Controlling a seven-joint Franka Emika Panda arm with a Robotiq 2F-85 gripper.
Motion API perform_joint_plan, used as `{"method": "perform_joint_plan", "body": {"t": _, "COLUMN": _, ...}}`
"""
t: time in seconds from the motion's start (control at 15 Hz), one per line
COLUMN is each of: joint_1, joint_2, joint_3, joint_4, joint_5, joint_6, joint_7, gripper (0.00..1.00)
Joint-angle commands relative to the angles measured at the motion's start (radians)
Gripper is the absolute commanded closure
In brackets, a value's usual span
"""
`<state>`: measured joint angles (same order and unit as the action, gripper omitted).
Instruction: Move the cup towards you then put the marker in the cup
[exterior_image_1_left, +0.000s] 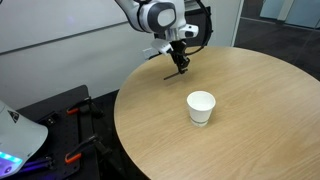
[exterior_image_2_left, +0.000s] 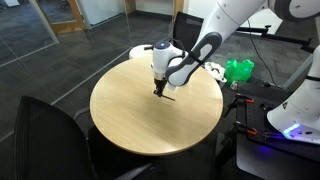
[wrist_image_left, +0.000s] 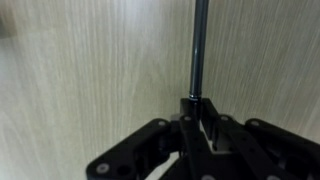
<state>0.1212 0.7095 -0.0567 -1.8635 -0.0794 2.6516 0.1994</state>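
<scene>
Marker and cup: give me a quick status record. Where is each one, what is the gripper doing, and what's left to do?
gripper: closed on one end of the marker
marker: low over the table, sticking out ahead of the fingers; it is lifted
cup: upright on the table, apart from the gripper, nothing seen inside
table: round, wooden
marker in cup: not yet
</scene>
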Motion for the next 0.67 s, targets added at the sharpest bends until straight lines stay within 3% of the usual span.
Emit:
{"method": "perform_joint_plan", "body": {"t": 0.0, "joint_1": 0.006, "joint_2": -0.097, "joint_3": -0.03, "joint_4": -0.042, "joint_5": 0.029, "joint_6": -0.043, "joint_7": 0.062, "gripper": 0.96}}
{"method": "perform_joint_plan", "body": {"t": 0.33, "joint_1": 0.023, "joint_2": -0.175, "joint_3": -0.086, "joint_4": -0.012, "joint_5": 0.019, "joint_6": -0.183, "joint_7": 0.201, "gripper": 0.96}}
{"method": "perform_joint_plan", "body": {"t": 0.6, "joint_1": 0.039, "joint_2": -0.23, "joint_3": -0.13, "joint_4": 0.0, "joint_5": -0.005, "joint_6": -0.209, "joint_7": 0.358, "gripper": 0.96}}
